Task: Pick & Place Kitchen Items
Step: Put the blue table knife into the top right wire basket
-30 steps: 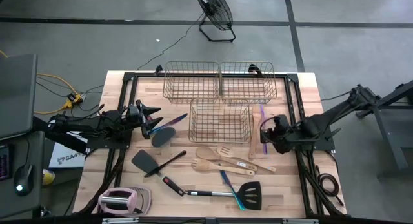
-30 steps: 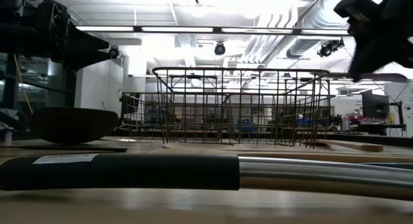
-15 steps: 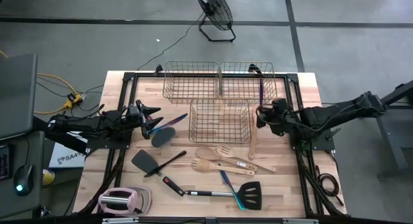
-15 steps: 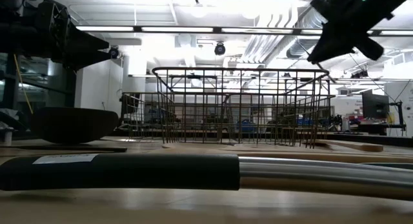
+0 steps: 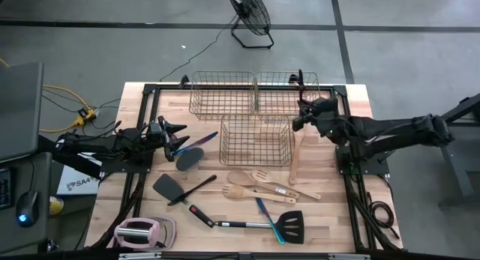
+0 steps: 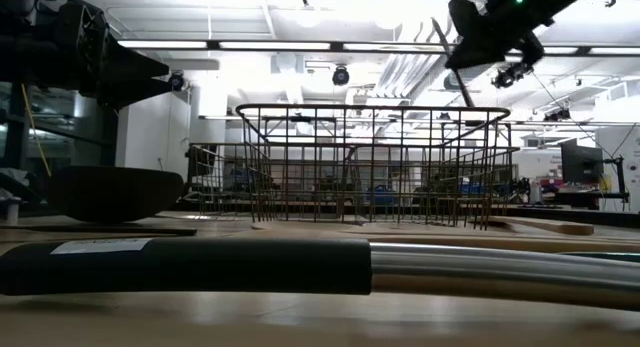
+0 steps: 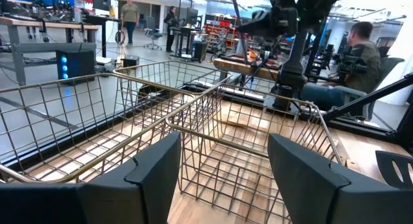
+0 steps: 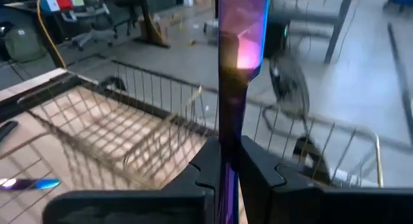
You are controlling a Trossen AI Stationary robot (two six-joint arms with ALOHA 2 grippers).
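Note:
My right gripper (image 5: 301, 115) is shut on a thin iridescent purple-teal piece (image 8: 241, 37) and holds it in the air over the far right copper wire basket (image 5: 289, 95). In the low view the piece (image 6: 450, 57) shows as a thin slanting line below that gripper (image 6: 488, 32). My left gripper (image 5: 177, 134) waits open at the table's left, level, beside a black spoon (image 5: 190, 158) and another iridescent piece (image 5: 204, 138). In its wrist view my left gripper (image 7: 222, 169) has nothing between its fingers. My right gripper pinches the iridescent piece by its narrow shaft (image 8: 227, 137) between its two fingers. The broader end sticks out ahead of the fingertips, toward the table's far edge. The piece is lifted clear of the table, above the far right basket.
Three wire baskets stand at the far middle: far left (image 5: 222, 95), far right, and a nearer one (image 5: 255, 140). Wooden spoons and spatulas (image 5: 259, 186), (image 5: 292, 161), black spatulas (image 5: 169, 189), (image 5: 289, 224), an iridescent piece (image 5: 268, 219) and a pink-and-white gadget (image 5: 142, 231) lie nearer.
My right gripper has swung from the table's right middle toward the far edge and upward, rolling its wrist as it went. The iridescent piece has gone with it, clear of the table, and now points out over the far right basket.

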